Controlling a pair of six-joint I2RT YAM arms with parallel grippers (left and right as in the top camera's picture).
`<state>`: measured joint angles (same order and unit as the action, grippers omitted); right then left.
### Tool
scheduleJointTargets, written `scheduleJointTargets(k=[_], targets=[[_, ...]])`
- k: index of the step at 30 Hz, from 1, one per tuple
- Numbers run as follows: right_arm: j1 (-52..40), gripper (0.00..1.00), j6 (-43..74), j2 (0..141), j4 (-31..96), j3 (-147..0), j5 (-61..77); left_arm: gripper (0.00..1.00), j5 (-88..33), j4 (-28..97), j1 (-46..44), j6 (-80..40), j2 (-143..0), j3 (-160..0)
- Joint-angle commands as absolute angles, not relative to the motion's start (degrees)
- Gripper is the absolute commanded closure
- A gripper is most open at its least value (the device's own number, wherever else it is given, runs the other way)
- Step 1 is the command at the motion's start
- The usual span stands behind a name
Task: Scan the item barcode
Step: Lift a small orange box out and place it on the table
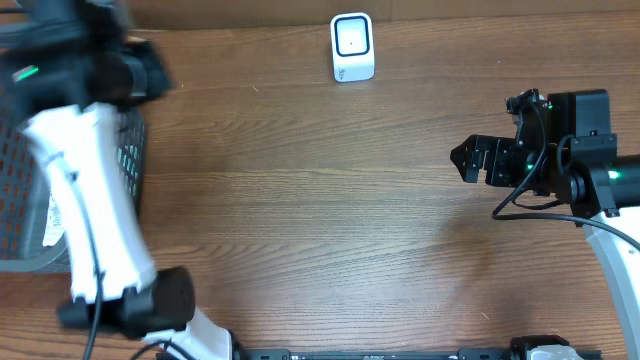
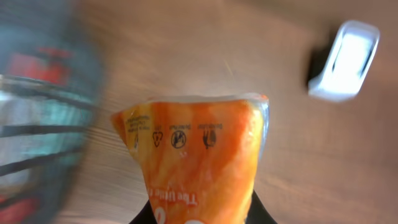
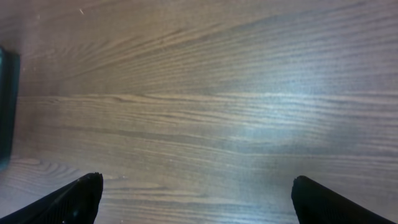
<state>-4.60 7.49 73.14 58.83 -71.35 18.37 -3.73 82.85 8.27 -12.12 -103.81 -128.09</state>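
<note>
The brown wooden counter [image 1: 320,220] is the biggest thing and fills most of the view from above. Next is the left arm [image 1: 90,210]. It is thick and white, and it reaches up the left side over a dark wire basket [image 1: 132,170]. The basket sits at the left edge of the counter. The things in it are too blurry to name. The right arm [image 1: 585,170] is black with small green lights, over the right side of the counter, well apart from the left arm. The right hand [image 3: 196,202] is spread wide. Its 2 dark fingers [image 3: 68,199] are far apart, with bare wood between them.

The orange packet [image 2: 199,155] is the thing to scan. The left hand [image 2: 202,218] pinches its lower end, with 2 fingers close together and the packet squeezed between them. The packet sticks up in front of the left wrist camera, above the counter. It has a clear sealed edge on top, a row of tiny black signs, and white letters lower down. From above, the arm hides it.

The white scanner [image 1: 352,47] is small. It stands near the far edge of the counter, about in the middle, apart from the packet and both hands.
</note>
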Motion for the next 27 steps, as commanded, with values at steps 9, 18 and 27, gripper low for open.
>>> scheduleJointTargets(k=[9,18,27], targets=[[-4.9,0.0,7.3,76.1,57.6,-72.6,17.9,0.84,3.9,57.1,-11.1,-15.6,-107.7,-84.1],[-4.9,0.0,7.2,76.9,58.0,-72.6,17.9,0.0,3.9,52.0,-12.4,-12.8,-107.7,-82.2],[-4.9,0.0,7.2,76.9,58.0,-72.6,17.9,0.0,9.2,75.8,-3.6,-12.5,-106.3,-125.6]])
